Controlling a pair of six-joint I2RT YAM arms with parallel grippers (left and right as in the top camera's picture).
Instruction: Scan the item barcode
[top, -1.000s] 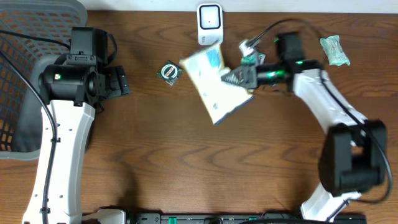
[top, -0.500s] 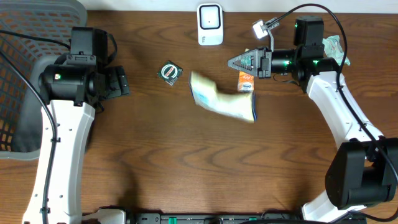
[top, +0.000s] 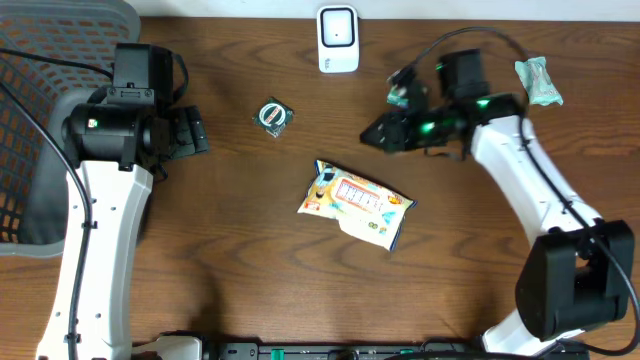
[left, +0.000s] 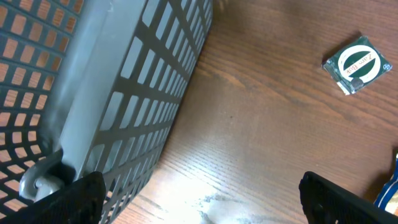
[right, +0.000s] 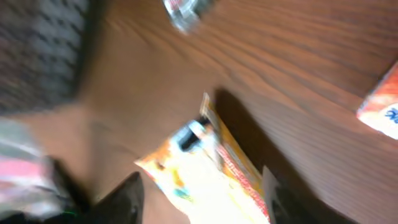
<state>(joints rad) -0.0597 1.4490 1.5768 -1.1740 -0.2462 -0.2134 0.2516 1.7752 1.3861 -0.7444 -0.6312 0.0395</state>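
Your snack packet lies flat at the centre of the wooden table, touching neither arm. Your right gripper hovers at its one o'clock, jaws parted, holding nothing. Your left gripper sits at ten o'clock, spread wide and empty, beside the mesh basket. The white scanner stands at twelve o'clock.

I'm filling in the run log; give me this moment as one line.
left gripper: open, idle by basket | right gripper: open, empty | snack packet: flat on table, unheld
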